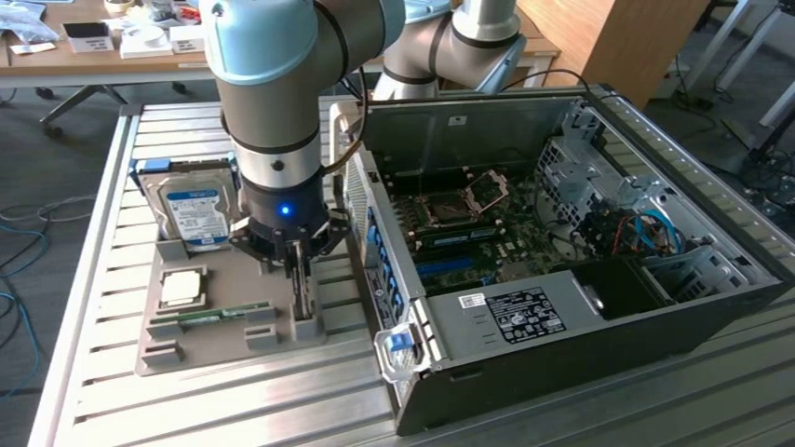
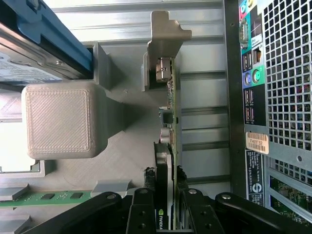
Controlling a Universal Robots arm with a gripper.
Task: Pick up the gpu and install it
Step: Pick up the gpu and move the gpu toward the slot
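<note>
The end effector (image 2: 165,183) is pinching the gpu (image 2: 171,105) by both faces; the card is standing on edge directly beneath it, long axis running toward its bracket (image 2: 165,34).

The gpu (image 1: 302,298) stands on edge on the tray (image 1: 205,358), between hard drive (image 1: 196,209) and computer case (image 1: 559,372).

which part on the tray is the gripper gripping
The gpu, standing on edge on the tray beside the case; the gripper is shut on it. The hard drive, cpu and memory stick sit apart, untouched.
</note>
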